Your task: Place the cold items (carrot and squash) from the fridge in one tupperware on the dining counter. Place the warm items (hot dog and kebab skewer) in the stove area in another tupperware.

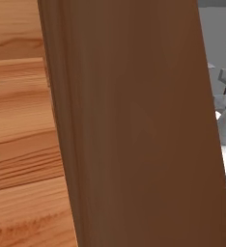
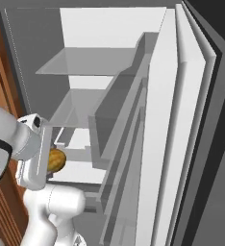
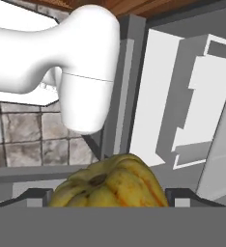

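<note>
A ribbed yellow-orange squash (image 3: 110, 185) sits between my two dark fingertips (image 3: 37, 195) in the hand view, spanning the whole gap. From the right base view the same squash (image 2: 56, 160) hangs at my gripper (image 2: 49, 161), in front of the open fridge's lower shelf (image 2: 78, 173) and off its surface. The gripper is shut on the squash with its jaws wide apart. The carrot, hot dog, kebab skewer and tupperware are out of view.
The fridge interior (image 2: 100, 72) stands open with grey shelves, and its door bins (image 2: 133, 144) run along the right. A brown wooden cabinet panel (image 1: 134, 125) stands very close on the left. Grey floor tiles (image 3: 23, 135) lie below the hand.
</note>
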You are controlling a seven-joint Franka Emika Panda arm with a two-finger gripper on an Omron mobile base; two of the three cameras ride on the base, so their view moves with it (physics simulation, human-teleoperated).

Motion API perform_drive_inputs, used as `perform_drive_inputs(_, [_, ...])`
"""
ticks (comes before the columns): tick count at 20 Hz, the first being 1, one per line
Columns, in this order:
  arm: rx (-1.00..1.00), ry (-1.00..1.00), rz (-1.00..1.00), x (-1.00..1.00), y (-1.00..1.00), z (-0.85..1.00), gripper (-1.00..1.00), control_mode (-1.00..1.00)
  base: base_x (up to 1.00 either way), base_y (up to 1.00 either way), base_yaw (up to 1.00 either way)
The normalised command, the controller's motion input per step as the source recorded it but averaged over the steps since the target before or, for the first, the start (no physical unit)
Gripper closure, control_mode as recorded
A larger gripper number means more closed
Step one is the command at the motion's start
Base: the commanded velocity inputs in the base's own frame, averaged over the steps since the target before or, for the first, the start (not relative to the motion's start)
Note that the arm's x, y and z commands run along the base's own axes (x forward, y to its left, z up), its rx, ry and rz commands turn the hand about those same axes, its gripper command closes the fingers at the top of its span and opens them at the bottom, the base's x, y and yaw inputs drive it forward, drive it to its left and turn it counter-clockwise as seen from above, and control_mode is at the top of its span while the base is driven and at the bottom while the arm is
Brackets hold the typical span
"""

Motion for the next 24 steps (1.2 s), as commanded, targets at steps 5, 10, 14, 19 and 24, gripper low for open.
perform_drive_inputs(5, [0.00, 0.00, 0.00, 0.00, 0.00, 0.00, 1.00, 1.00, -0.56, -0.01, 0.09])
perform_drive_inputs(10, [0.00, 0.00, 0.00, 0.00, 0.00, 0.00, 1.00, 1.00, -0.73, -0.02, 0.17])
perform_drive_inputs(14, [0.00, 0.00, 0.00, 0.00, 0.00, 0.00, 1.00, 1.00, -0.77, -0.02, 0.17])
perform_drive_inputs(19, [0.00, 0.00, 0.00, 0.00, 0.00, 0.00, 1.00, 1.00, -0.83, -0.08, 0.16])
perform_drive_inputs(24, [0.00, 0.00, 0.00, 0.00, 0.00, 0.00, 1.00, 1.00, -0.82, -0.06, 0.16])
